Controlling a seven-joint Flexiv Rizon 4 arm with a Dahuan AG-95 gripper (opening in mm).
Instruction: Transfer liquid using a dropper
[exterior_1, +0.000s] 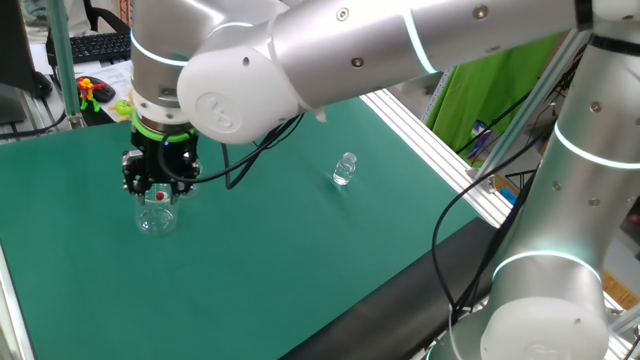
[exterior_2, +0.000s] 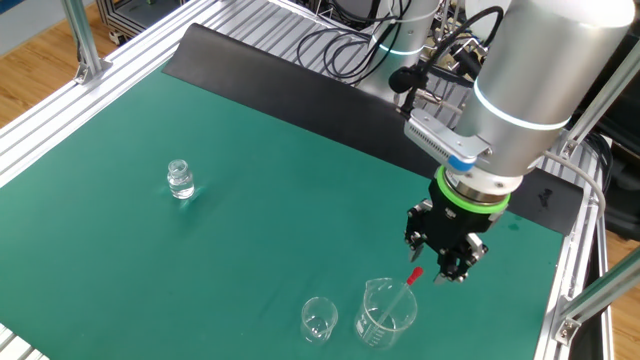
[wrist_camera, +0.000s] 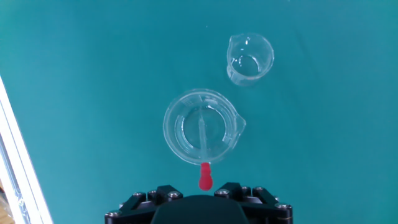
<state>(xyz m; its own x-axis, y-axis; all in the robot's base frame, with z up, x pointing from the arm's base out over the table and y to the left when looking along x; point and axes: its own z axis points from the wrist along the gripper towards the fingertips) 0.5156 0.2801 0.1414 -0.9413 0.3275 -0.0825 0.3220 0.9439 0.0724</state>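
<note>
The dropper (wrist_camera: 204, 148) leans in the big beaker (wrist_camera: 202, 127) — its red end (exterior_2: 413, 275) pokes over the rim. The small beaker (wrist_camera: 250, 58) stands near it. A vial (exterior_2: 180, 179) sits far off on the green mat (exterior_2: 250, 150). The claw (exterior_2: 445, 264) hangs just above the red end — half open.

Opposite side views; hand view straight down.

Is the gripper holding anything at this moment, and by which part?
No, nothing. The gripper sits right above the red bulb of the slim clear dropper leaning in the larger glass beaker.
</note>
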